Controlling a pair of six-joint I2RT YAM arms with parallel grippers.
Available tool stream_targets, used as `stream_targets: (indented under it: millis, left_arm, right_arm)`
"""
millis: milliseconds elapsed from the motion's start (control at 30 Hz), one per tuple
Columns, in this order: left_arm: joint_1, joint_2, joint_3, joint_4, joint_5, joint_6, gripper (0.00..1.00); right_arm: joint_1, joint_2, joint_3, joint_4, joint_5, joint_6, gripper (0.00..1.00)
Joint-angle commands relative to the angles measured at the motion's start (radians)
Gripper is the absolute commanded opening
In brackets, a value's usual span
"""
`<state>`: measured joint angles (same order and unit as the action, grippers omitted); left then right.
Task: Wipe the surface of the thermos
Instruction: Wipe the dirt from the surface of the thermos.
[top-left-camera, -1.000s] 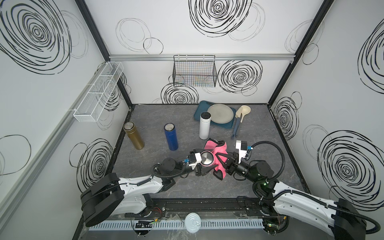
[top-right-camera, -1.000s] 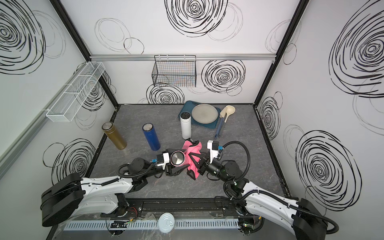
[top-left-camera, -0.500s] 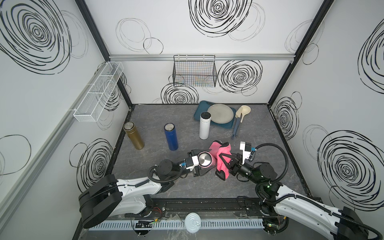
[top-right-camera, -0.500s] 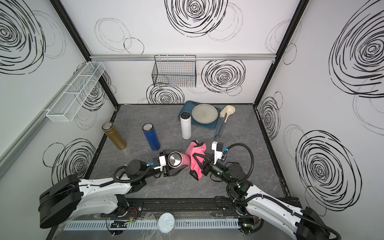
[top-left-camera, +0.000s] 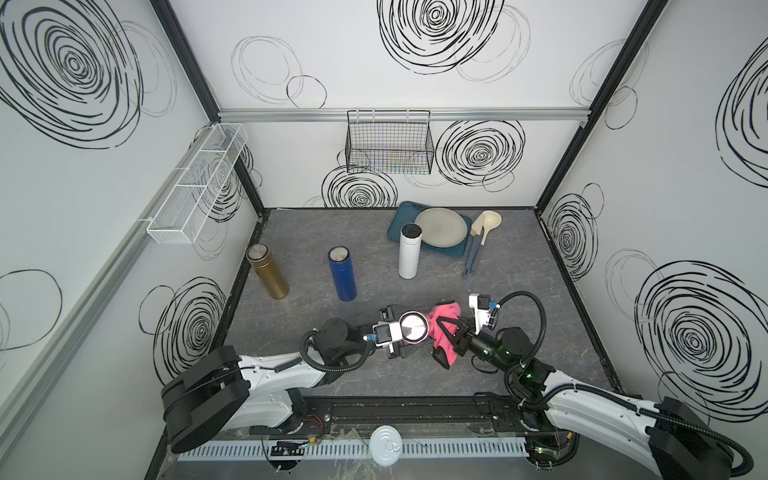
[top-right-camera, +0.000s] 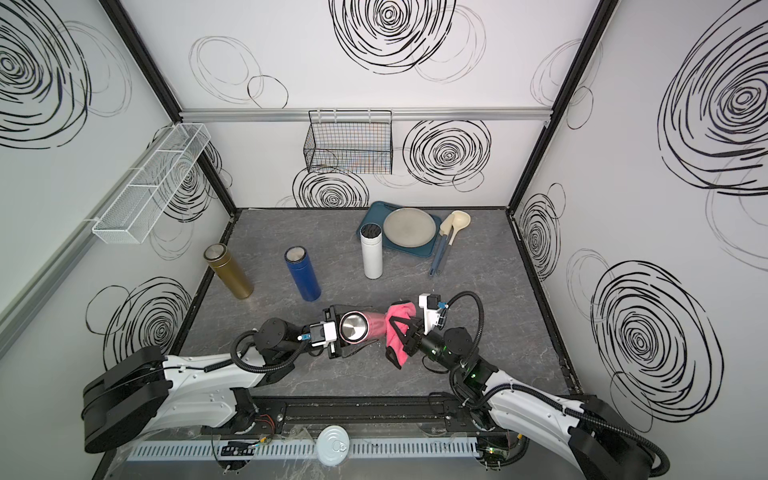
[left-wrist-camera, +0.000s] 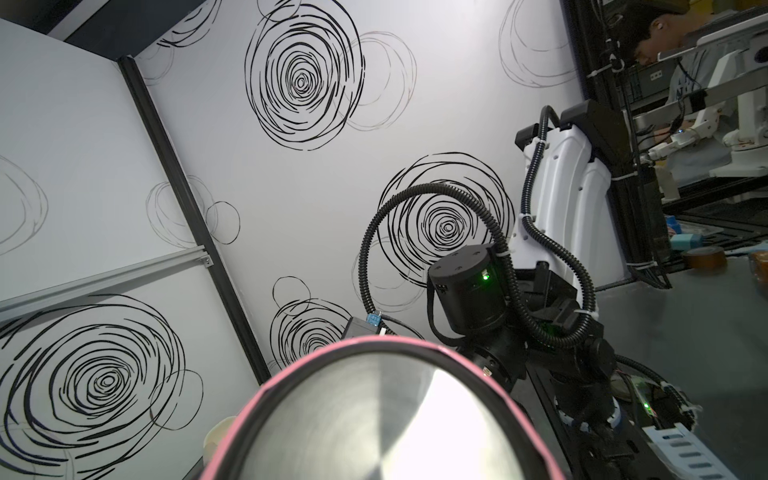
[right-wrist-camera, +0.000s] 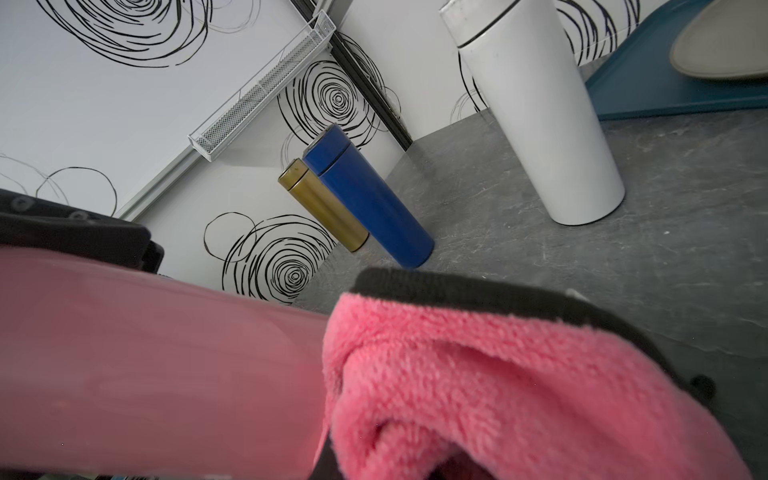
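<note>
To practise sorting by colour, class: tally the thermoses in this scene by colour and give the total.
Gold thermos: 1
Blue thermos: 1
White thermos: 1
Pink thermos: 1
Total: 4

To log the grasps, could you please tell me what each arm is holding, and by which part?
Left gripper: pink thermos, clamped near its steel cap. Right gripper: pink cloth, pinched around its middle.
</note>
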<state>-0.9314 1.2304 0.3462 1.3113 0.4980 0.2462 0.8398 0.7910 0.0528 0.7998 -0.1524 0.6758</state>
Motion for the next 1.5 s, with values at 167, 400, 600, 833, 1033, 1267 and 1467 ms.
stream_targets:
  millis: [167,400,600,833,1033,1267,1467]
  left_arm:
    - [-0.004,0.053,0.012,0.208,0.1,0.123,0.0]
    - [0.033,0.022,0.042,0.053,0.144,0.184,0.0]
    - [0.077,-0.009,0.07,-0.091,0.202,0.248,0.0]
    - [0.105,-0.005,0.053,-0.104,0.254,0.375,0.0]
    - [0.105,-0.023,0.046,-0.204,0.299,0.513,0.0]
    - [0.103,-0.044,0.043,-0.298,0.349,0.615,0.0]
    - [0.109,-0.04,0.063,-0.384,0.398,0.699,0.0]
  right_arm:
    - [0.071,-0.034,0.178,0.058,-0.088,-0.061,0.0]
    - [0.036,0.128,0.1,0.151,-0.075,-0.02,0.0]
    - [-0.016,0.222,0.089,0.137,-0.097,-0.017,0.0]
    - [0.046,0.137,0.221,0.059,-0.154,-0.068,0.0]
    - [0.056,0.186,0.213,0.088,-0.15,-0.071,0.0]
    - [-0.017,0.374,0.161,0.111,-0.173,-0.095,0.0]
    - [0.056,0.296,0.26,0.019,-0.213,-0.153,0.0]
